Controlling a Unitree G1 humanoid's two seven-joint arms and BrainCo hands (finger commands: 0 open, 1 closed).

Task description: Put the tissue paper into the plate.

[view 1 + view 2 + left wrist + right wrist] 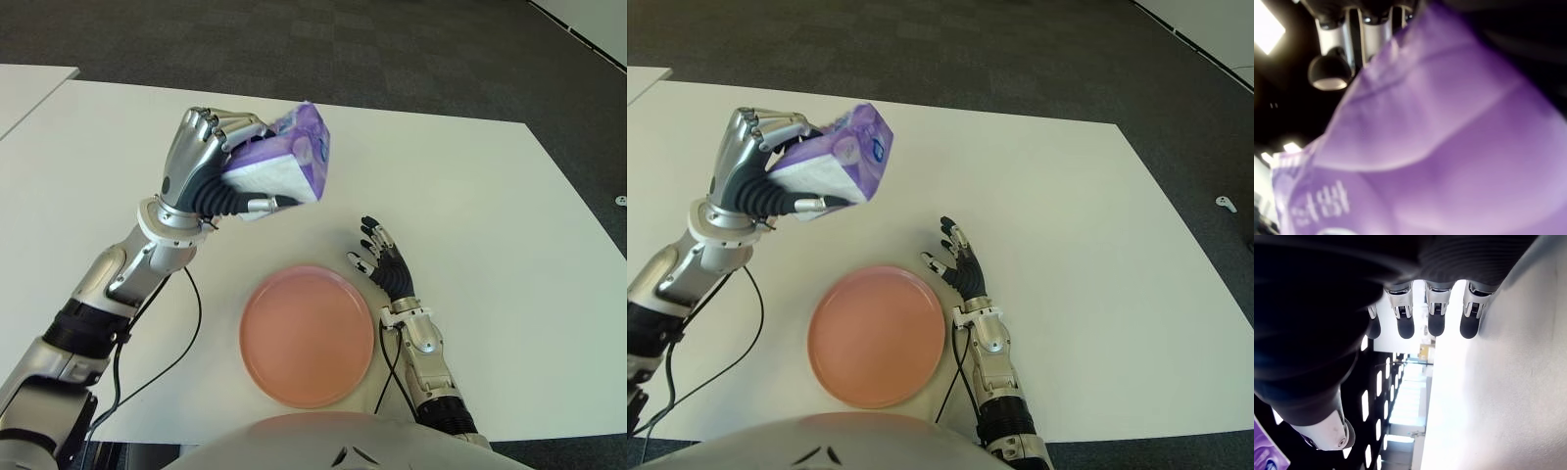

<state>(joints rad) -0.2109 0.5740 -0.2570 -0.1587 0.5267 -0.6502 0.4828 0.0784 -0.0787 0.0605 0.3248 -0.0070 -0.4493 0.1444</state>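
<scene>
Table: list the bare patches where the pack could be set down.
The pink plate is empty. The table is bare beyond and beside the right hand. Crowded: above the plate's far-left side, where the left hand holds the tissue pack.

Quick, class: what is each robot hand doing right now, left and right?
Left hand: closed on the tissue paper pack, held above the table.
Right hand: open, holding nothing, beside the plate on its right.

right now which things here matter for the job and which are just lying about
For the job:
- purple plastic tissue pack, held above the table in the left hand
- round pink plate, nothing in it

Just about:
- right hand, open beside the plate's right
- white table
- black cable
</scene>
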